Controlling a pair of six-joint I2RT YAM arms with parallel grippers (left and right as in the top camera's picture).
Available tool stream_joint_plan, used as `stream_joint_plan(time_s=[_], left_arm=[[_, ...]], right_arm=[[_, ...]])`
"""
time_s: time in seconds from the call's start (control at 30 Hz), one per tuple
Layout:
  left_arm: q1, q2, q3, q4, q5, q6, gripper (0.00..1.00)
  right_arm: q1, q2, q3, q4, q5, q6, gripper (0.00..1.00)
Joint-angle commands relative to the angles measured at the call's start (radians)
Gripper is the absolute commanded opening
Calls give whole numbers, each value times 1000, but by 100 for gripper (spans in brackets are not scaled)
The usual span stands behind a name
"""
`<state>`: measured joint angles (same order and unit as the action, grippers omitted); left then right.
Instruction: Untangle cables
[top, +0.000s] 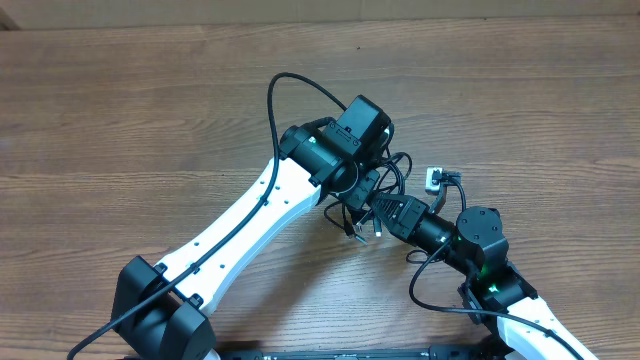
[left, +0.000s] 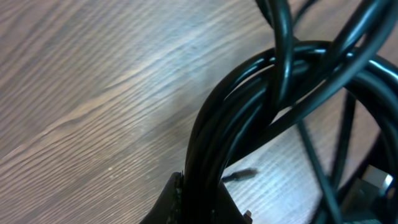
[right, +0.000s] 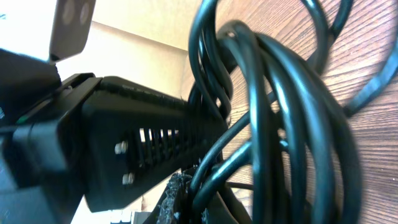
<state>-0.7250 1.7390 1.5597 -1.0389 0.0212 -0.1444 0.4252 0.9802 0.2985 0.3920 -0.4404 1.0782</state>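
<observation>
Overhead: the thin black flexible cables (top: 392, 185), bunched into a knot of loops, hang above the brown wood-grain table (top: 150, 100) directly between the two sets of jaws. The left gripper (top: 368, 190) meets the bundle from one side and the right gripper (top: 388, 212) from the opposite side. Their fingertips almost touch, so neither arm is the nearer. A small white camera sticks out at the right gripper's side.

Left wrist: the left gripper (left: 202, 208) is closed to a narrow gap on several strands of the cables (left: 249, 106). The strands rise straight ahead out of the jaws, then arch over to the right.

Right wrist: the right gripper (right: 186, 199) is clamped tight on the cables (right: 280, 124), whose loops stand ahead and to the right of its jaws. The left gripper's slotted black finger crosses in from the left, against the same bundle.

Both grips sit on one knot, so the next move probably depends on drawing them apart along the line between them.
</observation>
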Motion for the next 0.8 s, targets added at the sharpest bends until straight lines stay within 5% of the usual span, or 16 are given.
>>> stream_joint_plan(time_s=[0.0,0.2,0.6,0.77], left_arm=[[-3,-9,12,-11,132,98,4],[-3,-9,12,-11,164,110,4],[-3,-9,12,-84,559,418,5],[4,-9,12,-78,593,437,4]], right_arm=[[-17,-3,24,5,95,42,4],[-17,-2,24,-65,233,60,4],[-17,102,24,-56,336,59,5],[-17,124,24,-57,335,58,8]])
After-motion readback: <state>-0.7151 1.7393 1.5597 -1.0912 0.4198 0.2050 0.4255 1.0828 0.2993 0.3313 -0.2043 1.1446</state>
